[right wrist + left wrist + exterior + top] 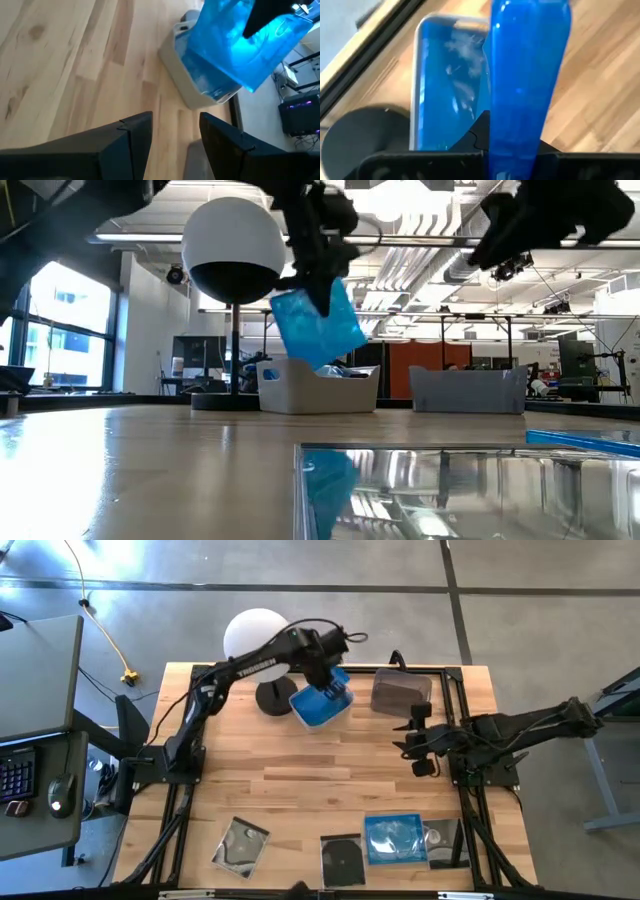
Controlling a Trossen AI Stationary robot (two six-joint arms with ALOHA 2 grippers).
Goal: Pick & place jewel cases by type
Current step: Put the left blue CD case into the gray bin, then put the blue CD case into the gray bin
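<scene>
While left claw [333,680] grips blue case [318,323], lamp [258,640] beside tub [318,388]

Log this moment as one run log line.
left gripper: shut on blue jewel case, above white tub | right gripper: open, empty, waiting | grey tub: beside

A dark gripper [322,275] holds a translucent blue jewel case [316,323] tilted in the air directly above the white tub [318,388], which already has blue inside. A grey tub [468,390] stands beside the white tub, and a lamp with a white dome [234,248] rises on its other side. A clear jewel case [470,490] lies on the worktop [140,470], far nearer the camera than the white tub.
</scene>
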